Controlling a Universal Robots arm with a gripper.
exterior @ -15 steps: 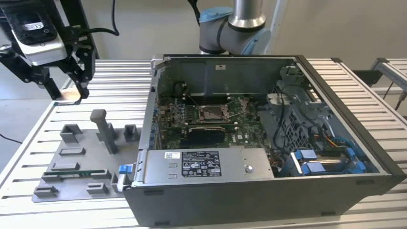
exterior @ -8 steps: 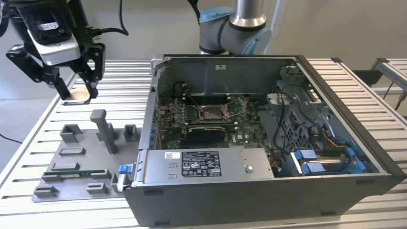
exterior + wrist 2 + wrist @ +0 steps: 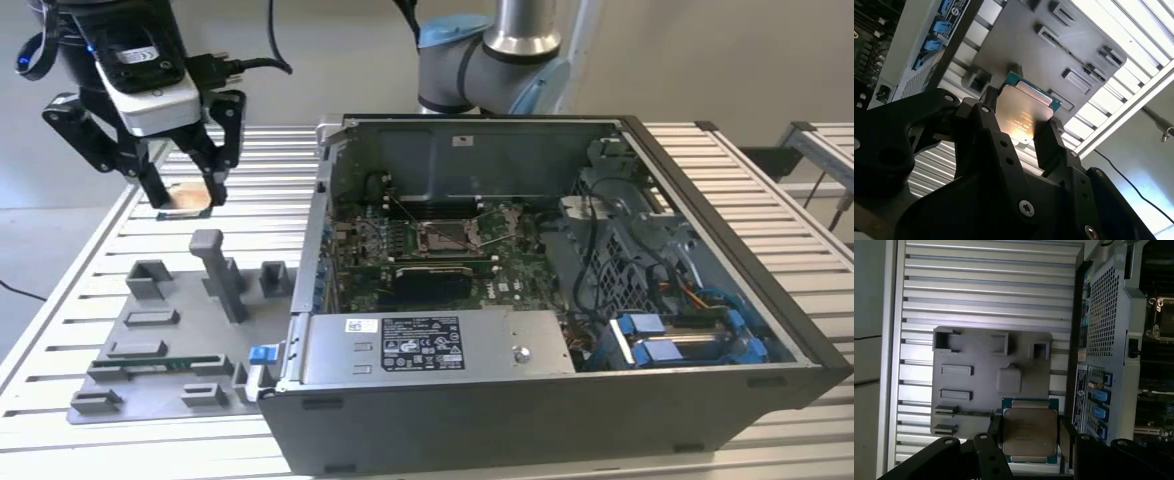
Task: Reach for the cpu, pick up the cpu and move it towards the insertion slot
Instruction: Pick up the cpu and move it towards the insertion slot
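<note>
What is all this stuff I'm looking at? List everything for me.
cpu: one, silvery face, tan underside, held above the table.
insertion slot: one, shiny metal frame, on the motherboard.
motherboard: one, green, inside the computer case.
computer case: one, dark grey, open, on the table.
fixture plate: one, grey with blocks, at the exterior view's left of the case.
table: one, silver, slatted.
arm: one, grey, beyond the case.
gripper: one, black, shut on the cpu.
</note>
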